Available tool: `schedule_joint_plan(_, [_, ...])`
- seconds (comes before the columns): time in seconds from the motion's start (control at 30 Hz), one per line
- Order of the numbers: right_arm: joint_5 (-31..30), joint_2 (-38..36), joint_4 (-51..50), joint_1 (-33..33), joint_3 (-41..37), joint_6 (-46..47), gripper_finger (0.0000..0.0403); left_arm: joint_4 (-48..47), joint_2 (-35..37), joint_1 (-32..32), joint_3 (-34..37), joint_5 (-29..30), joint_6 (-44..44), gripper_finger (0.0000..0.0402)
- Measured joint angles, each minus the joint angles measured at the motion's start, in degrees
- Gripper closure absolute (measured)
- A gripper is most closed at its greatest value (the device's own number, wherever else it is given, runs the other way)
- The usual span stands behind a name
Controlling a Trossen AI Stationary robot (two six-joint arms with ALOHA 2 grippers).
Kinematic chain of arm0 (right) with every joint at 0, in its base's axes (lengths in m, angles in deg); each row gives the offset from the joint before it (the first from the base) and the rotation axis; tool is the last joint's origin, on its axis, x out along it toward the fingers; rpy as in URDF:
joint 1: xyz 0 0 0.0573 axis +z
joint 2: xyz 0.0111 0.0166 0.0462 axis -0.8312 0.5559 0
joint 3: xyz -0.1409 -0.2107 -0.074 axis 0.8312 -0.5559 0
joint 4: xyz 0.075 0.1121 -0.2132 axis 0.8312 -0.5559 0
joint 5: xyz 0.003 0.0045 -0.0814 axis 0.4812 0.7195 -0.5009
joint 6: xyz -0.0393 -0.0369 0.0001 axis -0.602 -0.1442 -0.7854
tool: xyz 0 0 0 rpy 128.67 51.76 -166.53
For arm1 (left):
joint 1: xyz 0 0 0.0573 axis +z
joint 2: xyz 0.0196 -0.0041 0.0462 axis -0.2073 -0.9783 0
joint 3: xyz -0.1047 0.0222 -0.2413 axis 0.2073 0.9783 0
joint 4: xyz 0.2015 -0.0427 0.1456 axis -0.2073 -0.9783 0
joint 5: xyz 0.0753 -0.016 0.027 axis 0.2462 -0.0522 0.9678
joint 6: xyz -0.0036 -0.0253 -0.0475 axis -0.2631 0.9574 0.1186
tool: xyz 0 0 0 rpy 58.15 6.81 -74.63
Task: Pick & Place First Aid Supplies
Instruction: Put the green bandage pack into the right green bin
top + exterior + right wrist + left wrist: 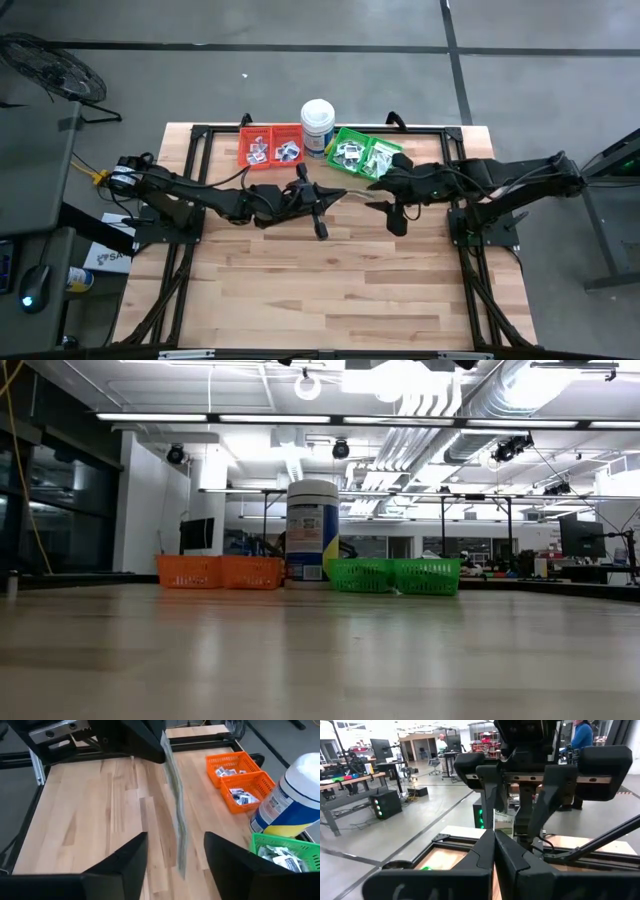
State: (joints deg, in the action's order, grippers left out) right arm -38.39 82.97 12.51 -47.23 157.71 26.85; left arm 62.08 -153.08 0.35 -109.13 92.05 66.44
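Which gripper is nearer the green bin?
Right. The right gripper, open, sits just in front of the green bin; the left gripper, shut on a packet strip, is farther toward the table's middle.

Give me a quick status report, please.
Left gripper jaws shut on long pale green-and-white strip packet mid-table. Right gripper jaws open around its free end. Nothing in the way.

Large open robotics lab or industrial workshop. Bare ceiling ducts (500,400) and strip lights (300,420) overhead, polished concrete floor (300,25) marked with dark lines, workbenches (350,780) carrying monitors (380,747), a floor fan (45,65), people standing (581,735) at far stations, butcher-block table (320,290) on a black metal frame.
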Motion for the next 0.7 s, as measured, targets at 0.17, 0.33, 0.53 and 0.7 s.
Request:
schedule_joint_plan(0.17, [-0.26,-0.22,-1.1,0.0,0.02,0.0,0.0278,0.03,0.0,0.0,0.0,-0.05,-0.05,0.0401])
schedule_joint_plan(0.33, [-0.96,-0.23,-2.21,0.0,0.0,-0.2,0.0384,0.04,0.0,0.0,0.0,-1.11,-0.04,0.0401])
schedule_joint_plan(0.53, [-0.4,-0.26,-2.18,0.0,0.0,-0.14,0.04,0.01,0.0,0.0,0.0,-1.09,-0.14,0.0401])
schedule_joint_plan(0.7, [0.01,-0.27,-2.2,0.0,0.0,0.33,0.0402,0.02,0.0,0.0,0.0,-2.42,-4.7,0.0388])
